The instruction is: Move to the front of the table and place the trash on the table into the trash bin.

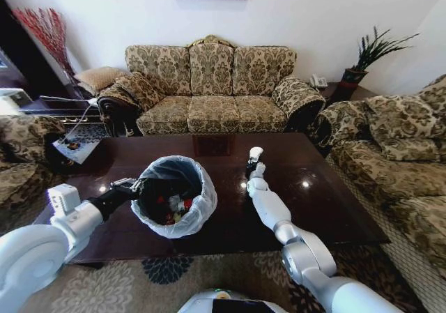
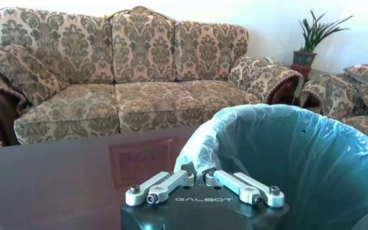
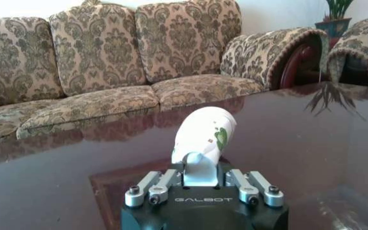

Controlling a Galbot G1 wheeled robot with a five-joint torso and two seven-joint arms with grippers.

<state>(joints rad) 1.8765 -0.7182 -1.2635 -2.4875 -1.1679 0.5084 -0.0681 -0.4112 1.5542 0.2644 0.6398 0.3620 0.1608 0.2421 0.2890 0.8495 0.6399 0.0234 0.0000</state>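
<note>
Right wrist view: trash point(image 3: 204, 134) in right hand point(image 3: 200, 173)

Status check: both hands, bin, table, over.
Left hand shut on trash bin rim, bin on table. Right hand shut on white paper cup above tabletop. Trash inside bin. Nothing blocking.
</note>
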